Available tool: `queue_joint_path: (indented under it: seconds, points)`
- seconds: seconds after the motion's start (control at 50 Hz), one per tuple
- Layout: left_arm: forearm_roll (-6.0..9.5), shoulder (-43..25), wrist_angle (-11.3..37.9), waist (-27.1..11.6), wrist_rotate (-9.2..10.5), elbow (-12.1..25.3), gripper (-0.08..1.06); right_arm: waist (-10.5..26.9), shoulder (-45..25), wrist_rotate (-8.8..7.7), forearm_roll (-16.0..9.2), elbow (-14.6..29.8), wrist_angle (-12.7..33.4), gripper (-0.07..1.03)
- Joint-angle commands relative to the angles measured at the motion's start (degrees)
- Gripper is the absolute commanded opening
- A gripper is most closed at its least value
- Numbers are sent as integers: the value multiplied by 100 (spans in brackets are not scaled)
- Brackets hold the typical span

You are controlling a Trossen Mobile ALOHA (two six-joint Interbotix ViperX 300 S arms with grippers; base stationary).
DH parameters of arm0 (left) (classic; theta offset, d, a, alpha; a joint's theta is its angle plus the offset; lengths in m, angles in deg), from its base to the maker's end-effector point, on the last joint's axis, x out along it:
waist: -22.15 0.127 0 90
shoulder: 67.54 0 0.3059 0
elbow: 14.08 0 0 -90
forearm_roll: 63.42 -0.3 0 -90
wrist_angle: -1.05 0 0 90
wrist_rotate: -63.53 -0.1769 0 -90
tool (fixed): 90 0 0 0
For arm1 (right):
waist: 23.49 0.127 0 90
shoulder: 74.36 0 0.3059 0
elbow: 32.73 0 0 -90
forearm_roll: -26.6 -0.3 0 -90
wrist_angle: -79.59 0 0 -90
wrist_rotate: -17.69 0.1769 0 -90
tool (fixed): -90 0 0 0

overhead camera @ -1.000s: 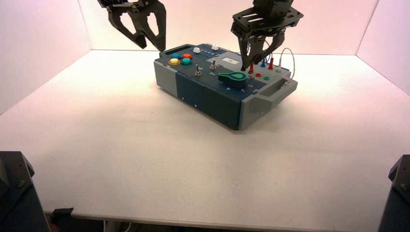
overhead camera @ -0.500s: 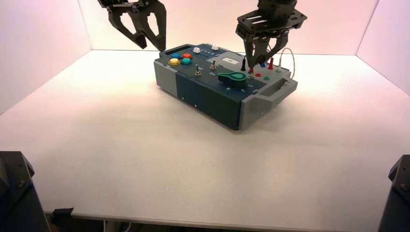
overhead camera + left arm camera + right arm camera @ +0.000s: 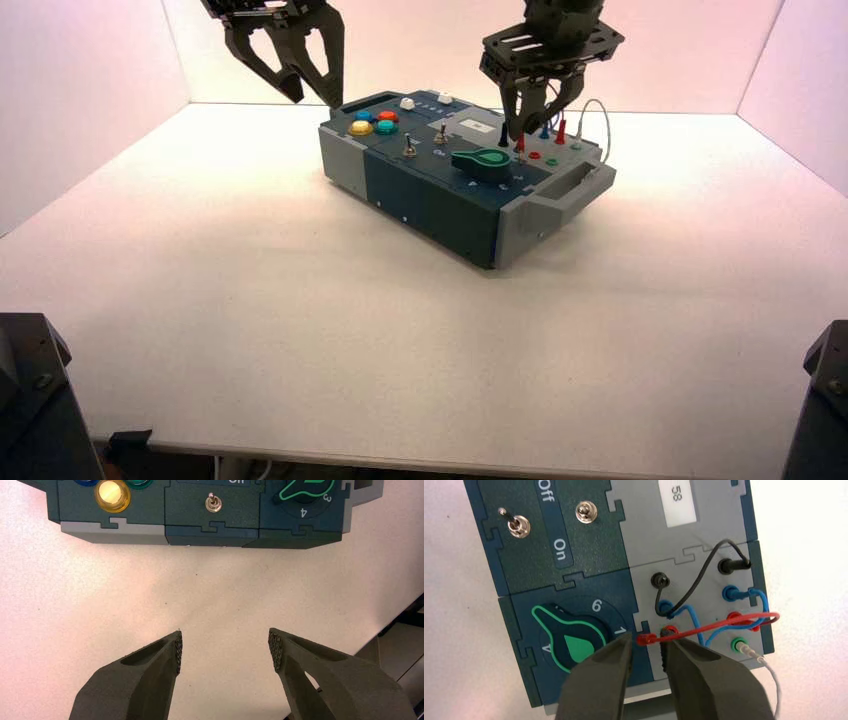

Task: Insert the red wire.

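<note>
Right gripper [image 3: 646, 639] fingers stand apart astride the red banana plug [image 3: 644, 639], likely to grip it upright; idle left gripper [image 3: 226, 645], fingers apart, faces the box [image 3: 210, 515].

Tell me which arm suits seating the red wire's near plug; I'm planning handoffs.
Right, I'd judge: its gripper is already at the red plug over the sockets, while the left gripper hangs off the box's button side.
</note>
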State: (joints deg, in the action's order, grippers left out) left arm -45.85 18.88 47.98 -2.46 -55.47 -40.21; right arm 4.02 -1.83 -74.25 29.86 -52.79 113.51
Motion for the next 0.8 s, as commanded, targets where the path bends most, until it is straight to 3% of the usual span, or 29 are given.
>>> queue_joint_path:
  seconds: [0.02,0.24,0.36,0.8]
  points:
    - [18,53,-18,0,9,167,88,0,88,-9,9,132,-35,22]
    - [18,18,-18,0,9,176,88,0,88,-9,0,105,-26,6]
    - [18,18,-9,0,9,176,88,0,114,-9,0,88,-9,3]
    - [18,-9,9,0,9,176,88,-18,598,70,-9,-229,-290,0]
